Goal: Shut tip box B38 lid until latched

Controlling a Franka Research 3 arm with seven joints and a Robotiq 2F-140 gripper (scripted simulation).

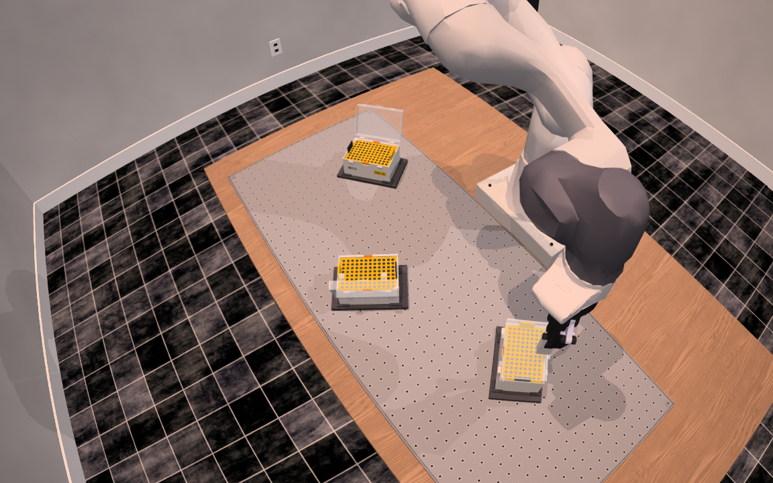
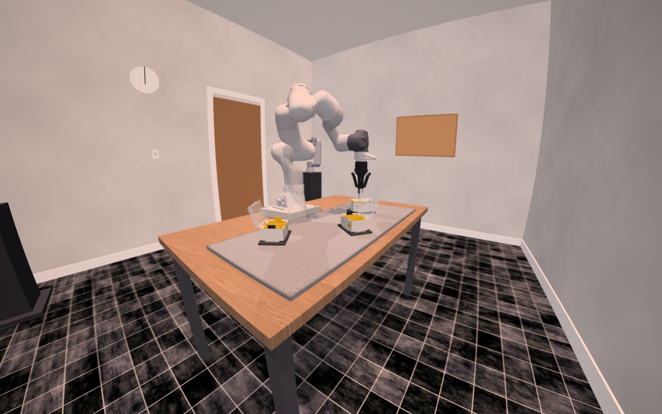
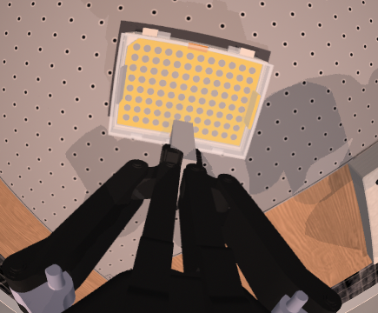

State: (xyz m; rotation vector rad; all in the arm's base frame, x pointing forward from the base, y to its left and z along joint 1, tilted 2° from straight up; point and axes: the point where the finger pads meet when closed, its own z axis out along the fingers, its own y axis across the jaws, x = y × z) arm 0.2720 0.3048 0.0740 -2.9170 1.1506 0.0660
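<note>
Your gripper (image 3: 181,152) has its fingers pressed together on nothing, tips poised over the near long edge of the tip box (image 3: 190,93) beneath it, the one nearest the arm. That box lies just ahead of the tips, its long axis running across your wrist view, and its lid looks already down. You cannot read its sticker from here. Farther off sit the middle box (image 1: 367,277) and the far box (image 1: 373,157), whose lid (image 1: 379,124) stands upright.

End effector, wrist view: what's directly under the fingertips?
The shut end effector sits over the near long edge of a tip box whose lid looks down over the yellow insert. Whether the tips touch the lid can't be told.
</note>
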